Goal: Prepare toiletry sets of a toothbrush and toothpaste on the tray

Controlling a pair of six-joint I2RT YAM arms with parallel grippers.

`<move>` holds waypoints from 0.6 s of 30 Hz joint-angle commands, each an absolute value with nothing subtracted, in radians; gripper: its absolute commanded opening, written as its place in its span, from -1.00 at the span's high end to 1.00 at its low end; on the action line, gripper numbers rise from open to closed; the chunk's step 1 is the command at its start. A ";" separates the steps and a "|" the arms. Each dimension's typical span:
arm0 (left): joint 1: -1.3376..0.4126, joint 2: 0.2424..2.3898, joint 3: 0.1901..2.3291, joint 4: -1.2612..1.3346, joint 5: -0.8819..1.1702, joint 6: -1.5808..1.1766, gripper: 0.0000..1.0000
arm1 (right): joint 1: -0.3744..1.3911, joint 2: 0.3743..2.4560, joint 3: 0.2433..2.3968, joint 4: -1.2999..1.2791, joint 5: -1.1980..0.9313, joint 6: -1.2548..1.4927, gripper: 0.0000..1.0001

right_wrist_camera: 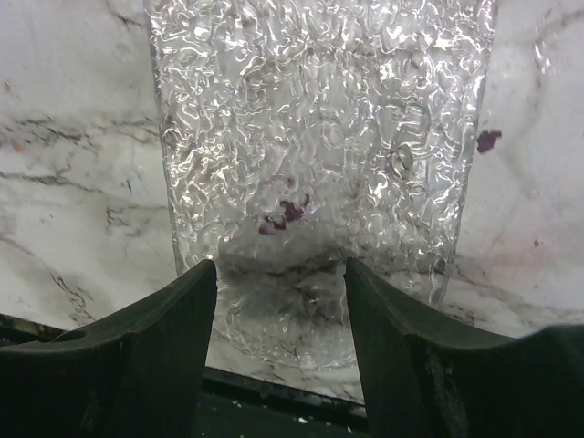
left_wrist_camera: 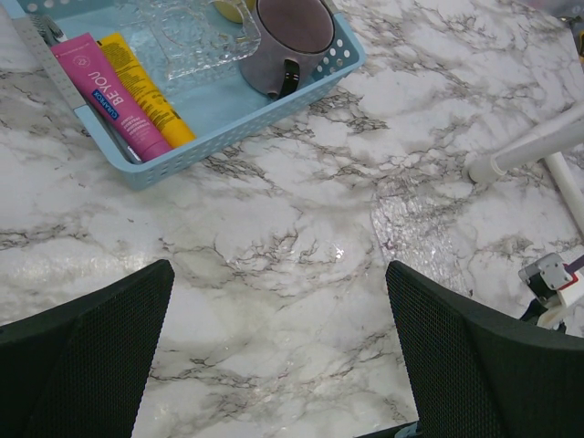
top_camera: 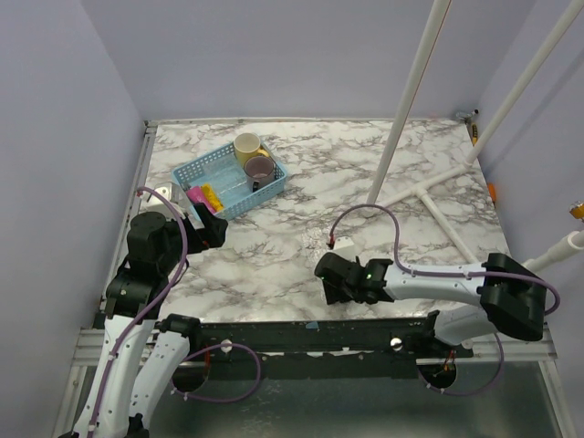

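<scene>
A clear textured glass tray [right_wrist_camera: 319, 137] lies flat on the marble, also seen faintly in the left wrist view [left_wrist_camera: 415, 228]. My right gripper [right_wrist_camera: 280, 269] hovers partly open over the tray's near rounded end, nothing between its fingers; from above it [top_camera: 330, 278] sits near the table's front edge. The pink tube [left_wrist_camera: 109, 96] and yellow tube [left_wrist_camera: 146, 91] lie side by side in the blue basket [left_wrist_camera: 237, 128], with a thin stick-like toothbrush [left_wrist_camera: 117, 139] along the pink one. My left gripper [left_wrist_camera: 278, 274] is open and empty above bare marble, just short of the basket [top_camera: 196, 173].
The basket also holds a purple mug [left_wrist_camera: 287, 36], a cream mug [top_camera: 246, 144] and another clear textured piece [left_wrist_camera: 192, 41]. A white pole frame [top_camera: 411, 82] stands on the table's right half, its foot [left_wrist_camera: 529, 151] close to the tray.
</scene>
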State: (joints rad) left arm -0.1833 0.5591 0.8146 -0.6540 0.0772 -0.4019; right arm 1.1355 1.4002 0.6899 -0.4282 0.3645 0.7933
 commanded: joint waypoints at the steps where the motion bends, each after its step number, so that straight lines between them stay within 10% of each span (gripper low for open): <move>1: -0.179 0.555 0.808 -0.663 0.062 -0.391 -0.97 | 1.157 1.330 0.684 -0.602 0.371 0.887 -0.23; 18: -0.179 0.560 0.809 -0.663 0.064 -0.390 -0.97 | 1.034 1.450 0.999 -0.570 0.549 0.675 -0.36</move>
